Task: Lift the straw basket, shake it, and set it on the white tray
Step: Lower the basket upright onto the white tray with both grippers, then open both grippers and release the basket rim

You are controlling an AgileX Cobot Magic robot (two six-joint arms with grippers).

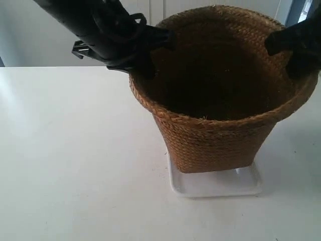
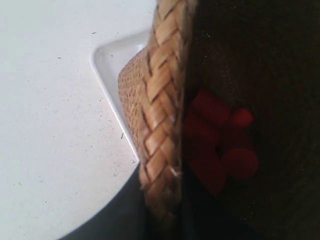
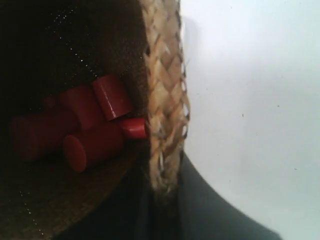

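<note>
The straw basket is held upright just above the white tray. The arm at the exterior view's left grips the rim with its gripper; the other gripper holds the opposite rim. In the left wrist view my left gripper is shut on the braided rim, one finger outside and one inside, with the tray below. My right gripper is shut on the rim likewise. Several red cylinders lie on the basket's dark floor, red cylinders also showing in the left wrist view.
A white table stretches around the tray. A pale wall runs behind the table's far edge. The black arm reaches in from the upper left of the exterior view.
</note>
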